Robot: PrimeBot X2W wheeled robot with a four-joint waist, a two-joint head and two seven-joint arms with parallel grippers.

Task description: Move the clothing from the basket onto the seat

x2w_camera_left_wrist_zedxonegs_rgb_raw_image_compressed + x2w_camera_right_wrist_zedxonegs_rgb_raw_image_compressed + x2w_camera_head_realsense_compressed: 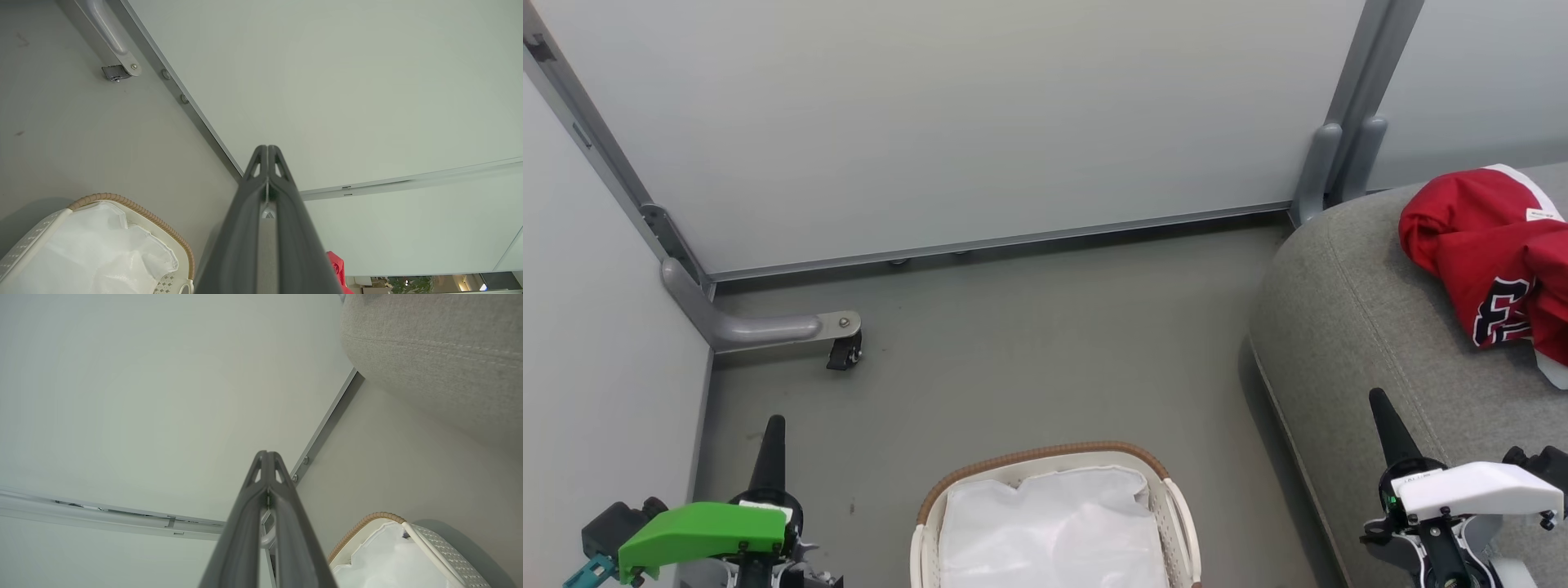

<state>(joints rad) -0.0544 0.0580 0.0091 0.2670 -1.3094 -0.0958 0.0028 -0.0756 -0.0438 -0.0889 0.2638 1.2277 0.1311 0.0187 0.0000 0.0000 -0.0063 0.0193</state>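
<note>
Grey floor point(1054, 327) bears the basket point(1045, 452), showing white liner point(1054, 523) and no garments; the clothing point(1486, 253) lies heaped on the seat point(1347, 310) at far right; left gripper point(774, 425) and right gripper point(1378, 398) are clenched, empty; task judged complete.

Left of the basket point(1045, 452): left hand point(774, 426), a long dark spike tapering to a blunt tip, topped at the wrist by an angular bright green cover point(707, 531) with small dark screws, a teal clip and a black block at the outer end. Right of the basket: right hand point(1379, 403), same dark taper, under an angular white cover point(1478, 486) with faint lettering, a small green light and black screws. Up close, matte grey fingers point(241, 228) with triangular cut-outs near the tips and a hairline seam between.
</note>
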